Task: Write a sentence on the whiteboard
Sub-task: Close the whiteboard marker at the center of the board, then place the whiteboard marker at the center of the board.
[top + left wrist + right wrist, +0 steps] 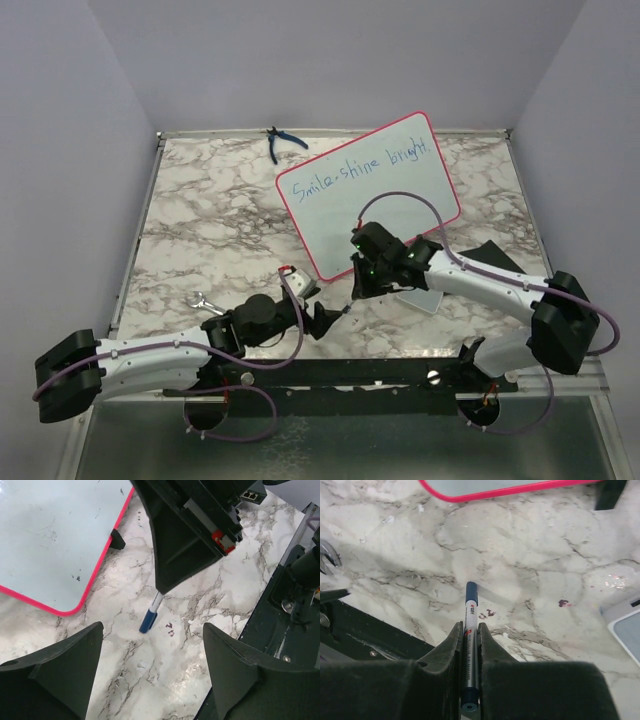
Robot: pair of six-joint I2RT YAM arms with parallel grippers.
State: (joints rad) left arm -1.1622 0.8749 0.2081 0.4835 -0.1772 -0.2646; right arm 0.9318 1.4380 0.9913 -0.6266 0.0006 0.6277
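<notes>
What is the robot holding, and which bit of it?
The right gripper pinches a marker by the back of its barrel, blue end sticking out. The left gripper is open, holding nothing.

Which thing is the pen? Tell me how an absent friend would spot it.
Find the big pink-framed whiteboard on the marble table. Just off its near corner, the right arm's fingers pinch a slim pen, blue end pointing down at the marble. Unlike the pliers at the back or the wrench by the left arm, only it is held.
</notes>
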